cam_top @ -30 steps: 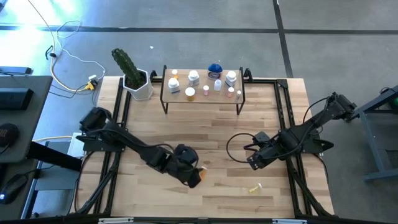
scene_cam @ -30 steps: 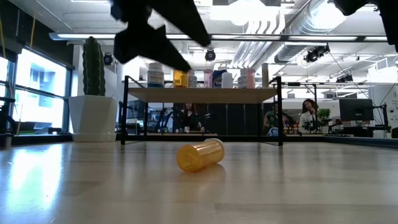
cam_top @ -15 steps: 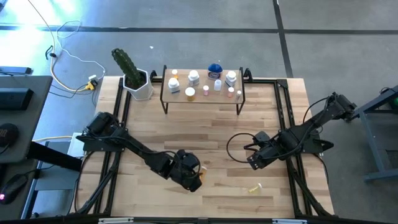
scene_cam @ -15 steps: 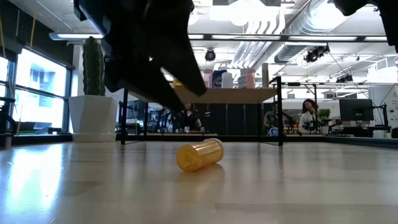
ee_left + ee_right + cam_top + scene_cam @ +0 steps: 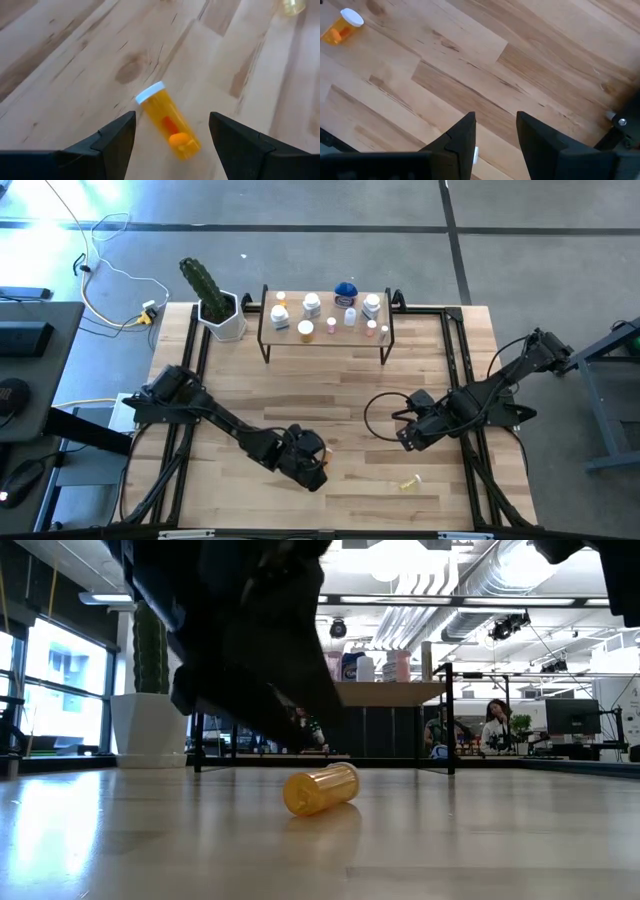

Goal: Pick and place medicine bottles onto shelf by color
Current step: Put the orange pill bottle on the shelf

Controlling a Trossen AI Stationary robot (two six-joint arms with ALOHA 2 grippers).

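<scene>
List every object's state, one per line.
Orange bottle: lying on its side, capped, not gripped.
Yellowish bottle: lying on the table.
Shelf: holds upright bottles.
Left gripper: jaws open, above the orange bottle.
Right gripper: empty, above bare table.

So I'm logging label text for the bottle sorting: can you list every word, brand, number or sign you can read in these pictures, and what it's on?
None can be read.
Orange bottle lying on the table below the left end effector's open fingers: no label text shows.
Bottles on the shelf: labels too small to read.
Small yellowish bottle lying on the table: too small to read.
</scene>
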